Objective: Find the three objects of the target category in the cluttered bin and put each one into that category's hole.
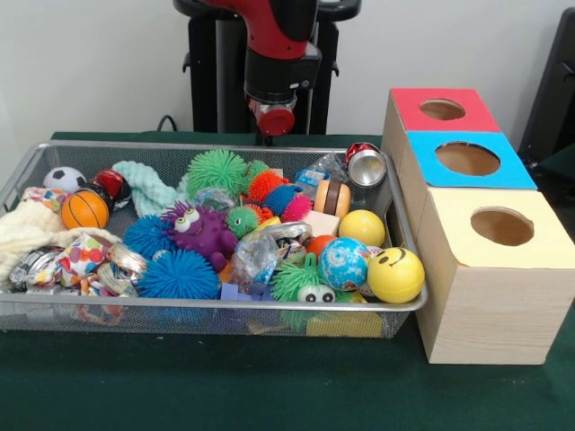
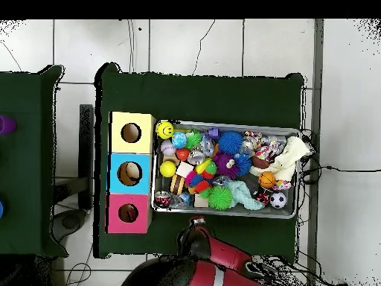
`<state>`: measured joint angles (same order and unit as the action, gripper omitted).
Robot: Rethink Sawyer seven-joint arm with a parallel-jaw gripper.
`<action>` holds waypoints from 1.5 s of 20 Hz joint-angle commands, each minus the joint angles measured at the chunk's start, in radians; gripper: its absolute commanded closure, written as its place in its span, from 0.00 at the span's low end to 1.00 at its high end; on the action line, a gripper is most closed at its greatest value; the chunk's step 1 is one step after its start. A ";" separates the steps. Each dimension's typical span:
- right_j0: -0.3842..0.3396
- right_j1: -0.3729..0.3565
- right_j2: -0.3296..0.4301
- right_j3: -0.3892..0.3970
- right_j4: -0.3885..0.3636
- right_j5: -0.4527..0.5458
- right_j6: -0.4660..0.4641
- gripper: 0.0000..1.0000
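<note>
Nearest us is the mesh bin [image 1: 216,305], packed w/ toys: at its 5 o'clock corner a smiley ball [image 1: 395,275], beside it a blue patterned ball [image 1: 343,263], a plain yellow ball [image 1: 362,227] behind. A purple googly monster [image 1: 199,231] sits mid-bin between blue spiky balls [image 1: 178,275]; basketball [image 1: 84,208] and mini soccer ball [image 1: 63,179] at 9–10 o'clock. The target category isn't named, so we can't pin the three objects. At 3 o'clock stand the boxes – yellow-top hole [image 1: 502,226], blue-top hole [image 1: 467,158], red-top hole [image 1: 442,109] – lined along the bin's end, likely for short carries. The gripper [image 1: 270,118] hangs at 12 o'clock behind the bin, prob. parked clear; we cannot tell how its fingers stand. Nothing looks picked yet.
</note>
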<state>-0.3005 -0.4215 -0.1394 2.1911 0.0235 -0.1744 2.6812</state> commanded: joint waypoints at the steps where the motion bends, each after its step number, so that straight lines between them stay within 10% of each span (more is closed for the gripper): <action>1: 0.006 -0.048 0.068 -0.143 0.059 0.039 0.085 0.00; 30: -0.018 -0.223 0.098 -0.150 0.073 0.321 0.071 0.00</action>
<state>-0.3042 -0.5996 -0.1356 2.1955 0.0222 0.0667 2.6812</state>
